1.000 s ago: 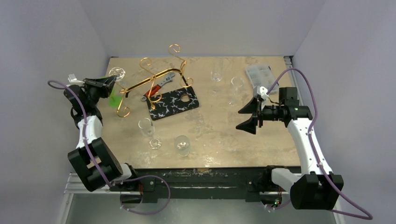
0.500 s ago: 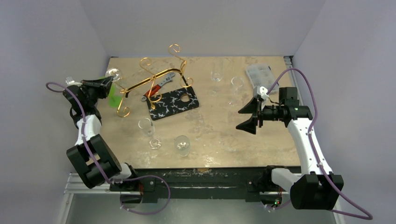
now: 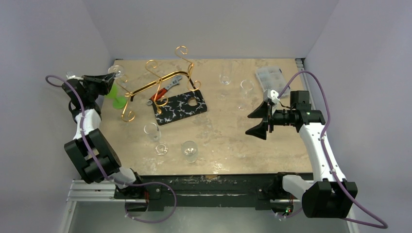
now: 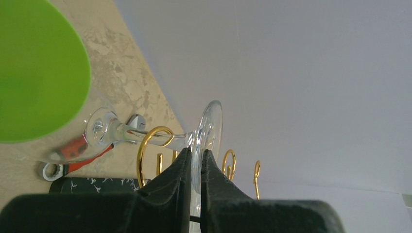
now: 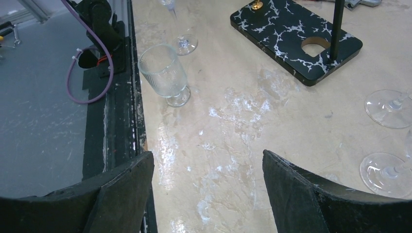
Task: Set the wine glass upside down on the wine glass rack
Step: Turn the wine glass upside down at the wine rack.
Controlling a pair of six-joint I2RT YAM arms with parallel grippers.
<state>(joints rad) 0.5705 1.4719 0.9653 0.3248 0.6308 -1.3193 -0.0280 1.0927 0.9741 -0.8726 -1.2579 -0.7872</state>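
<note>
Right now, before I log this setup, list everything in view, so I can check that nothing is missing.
wine glass rack: one, gold wire, far left of the table
wine glass: one, clear, held beside the rack
stemmed glasses: two, clear, far side, right of centre
stemmed glass: one, clear, near left
ribbed goblet: one, clear, near centre
board: one, black with white veins, by the rack
adjustable wrench: one, silver and red, behind the board
green object: one, left of the rack, kind unclear
compartment box: one, clear plastic, far right corner
table: one, beige
left gripper: black, shut on the wine glass's foot
right gripper: black, open, holding nothing
</note>
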